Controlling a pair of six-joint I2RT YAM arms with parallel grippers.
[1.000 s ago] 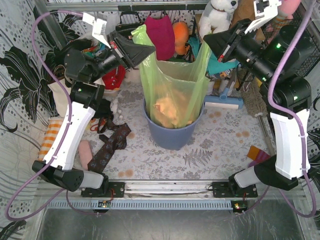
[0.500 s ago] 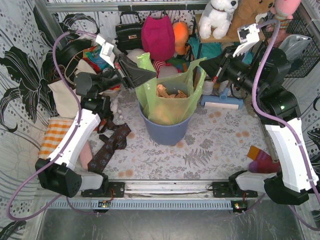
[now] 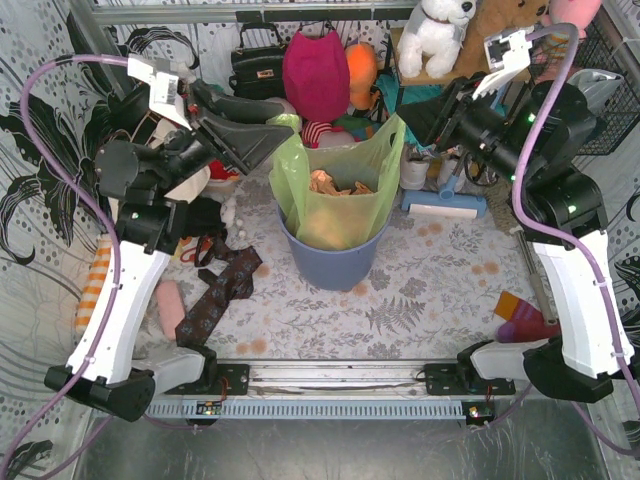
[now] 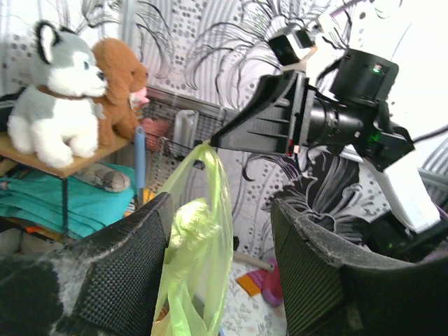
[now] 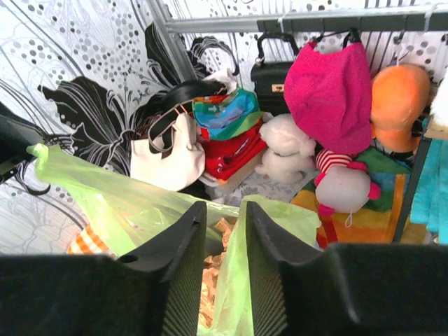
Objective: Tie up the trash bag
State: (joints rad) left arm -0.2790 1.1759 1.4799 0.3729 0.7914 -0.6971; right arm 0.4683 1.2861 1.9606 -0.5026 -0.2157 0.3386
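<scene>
The lime-green trash bag (image 3: 340, 205) sits in the round blue-grey bin (image 3: 340, 265), mouth open, with brown paper (image 3: 335, 184) showing inside. My left gripper (image 3: 275, 135) hovers at the bag's left ear. In the left wrist view the left gripper (image 4: 220, 203) is wide open and the bag (image 4: 199, 238) leans on its left finger. My right gripper (image 3: 408, 118) is at the right ear. In the right wrist view the right gripper (image 5: 224, 205) has a narrow gap between its jaws, and the bag's film (image 5: 273, 224) lies in that gap against the right finger.
Clutter crowds the back: a black handbag (image 3: 255, 68), a pink garment (image 3: 315, 75), plush toys (image 3: 435, 30) on a shelf, a cream tote (image 5: 164, 157). Dark patterned cloths (image 3: 220, 290) lie left of the bin, a white roller (image 3: 445, 207) to its right, an orange-purple sock (image 3: 515, 315) at the right.
Both grippers have opened. The bag, pulled up tall a second ago, has sunk back into the bin. The left arm has drawn back to the left.
</scene>
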